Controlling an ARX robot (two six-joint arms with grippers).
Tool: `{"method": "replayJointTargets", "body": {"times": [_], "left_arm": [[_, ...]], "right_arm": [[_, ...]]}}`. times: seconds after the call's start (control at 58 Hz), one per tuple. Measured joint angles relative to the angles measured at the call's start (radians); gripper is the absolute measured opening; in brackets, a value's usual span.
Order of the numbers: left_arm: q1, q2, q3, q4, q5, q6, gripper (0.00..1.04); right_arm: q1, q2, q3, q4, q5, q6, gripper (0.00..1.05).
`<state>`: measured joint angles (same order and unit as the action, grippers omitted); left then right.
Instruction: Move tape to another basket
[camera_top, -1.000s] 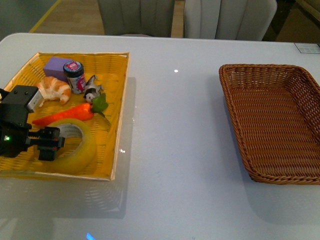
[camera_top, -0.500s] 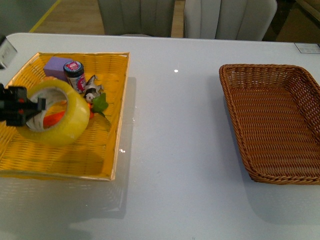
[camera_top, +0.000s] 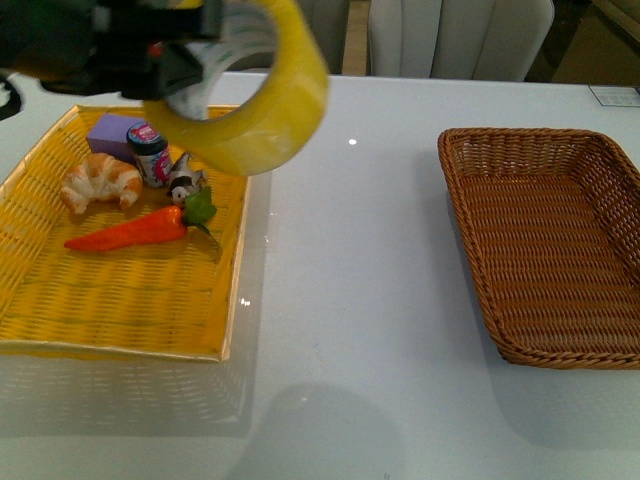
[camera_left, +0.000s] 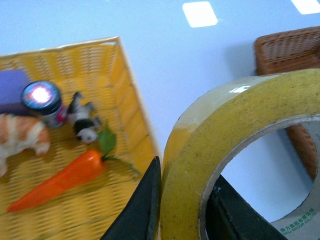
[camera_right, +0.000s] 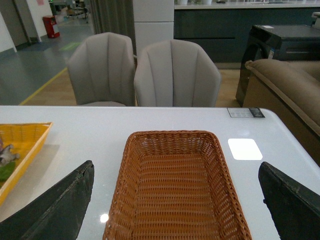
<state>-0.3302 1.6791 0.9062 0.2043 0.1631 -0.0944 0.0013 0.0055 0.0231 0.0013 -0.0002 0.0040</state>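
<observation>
My left gripper (camera_top: 185, 65) is shut on the tape (camera_top: 260, 95), a wide yellowish roll with a white printed core, and holds it high in the air over the right rim of the yellow tray (camera_top: 130, 300). In the left wrist view the tape (camera_left: 225, 145) fills much of the right half of the frame, between the two black fingers (camera_left: 142, 210). The dark brown wicker basket (camera_top: 545, 240) sits empty at the right of the table; it also shows in the right wrist view (camera_right: 175, 185). My right gripper (camera_right: 177, 200) is open, hanging short of the near end of that basket.
The yellow tray holds a croissant (camera_top: 100, 180), an orange carrot (camera_top: 135, 230), a purple block (camera_top: 112, 130), a small can (camera_top: 150, 152) and a small toy animal (camera_top: 185, 180). Two grey chairs (camera_right: 145, 70) stand behind the table. A white table strip (camera_top: 350, 250) separates tray and basket.
My left gripper has lifted the tape out of the yellow tray, raising it and carrying it to the right. The carrot and croissant are uncovered again.
</observation>
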Motion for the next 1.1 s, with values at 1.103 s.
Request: {"method": "replayJointTargets", "body": {"times": [1.103], "left_arm": [[-0.293,-0.017,0.055,-0.068,-0.039,-0.056,0.16]], "right_arm": [[0.055,0.682,0.153,0.34,-0.447,0.726,0.96]]}}
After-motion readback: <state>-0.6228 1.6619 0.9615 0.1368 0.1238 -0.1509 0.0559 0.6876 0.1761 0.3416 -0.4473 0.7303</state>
